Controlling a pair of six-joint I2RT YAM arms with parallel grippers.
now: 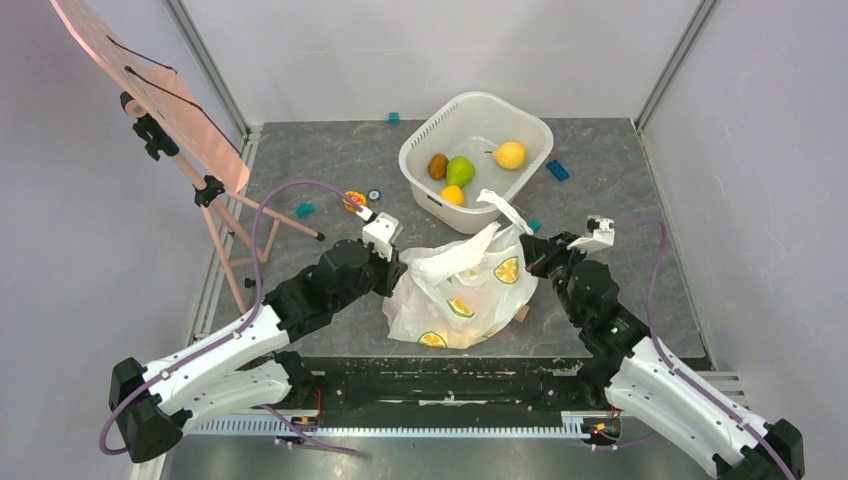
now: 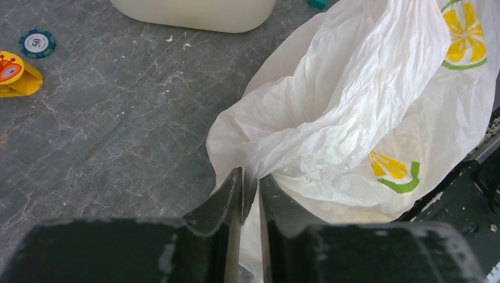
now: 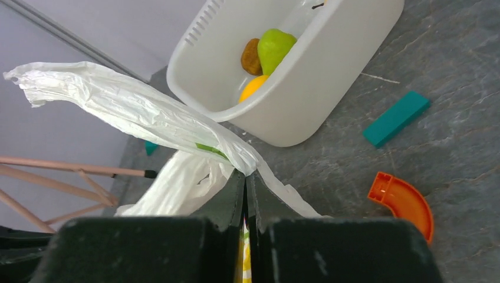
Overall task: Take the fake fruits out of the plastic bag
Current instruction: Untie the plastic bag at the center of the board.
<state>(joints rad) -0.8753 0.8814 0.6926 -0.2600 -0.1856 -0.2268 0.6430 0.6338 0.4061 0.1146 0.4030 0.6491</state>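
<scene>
Bag (image 1: 460,290) sits between my 2 arms, just beside the tub (image 1: 412,165). Right claw (image 3: 246,175) pinches its handle. Left claw (image 2: 250,174) is nearly closed over film, grip unclear. Fruits are in the tub. Risk: thin film slips or tears if I pull unevenly.

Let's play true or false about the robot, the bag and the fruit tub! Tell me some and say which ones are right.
1. The right gripper pinches the plastic bag. True.
2. The green pear lies inside the bag. False: it lies in the white tub.
3. The left gripper pinches the bag too. False: it is opening.
4. The bag shows strawberry pictures. False: it shows lemon slices.
5. The teal block sits in the tub. False: it lies on the table beside the tub.
</scene>
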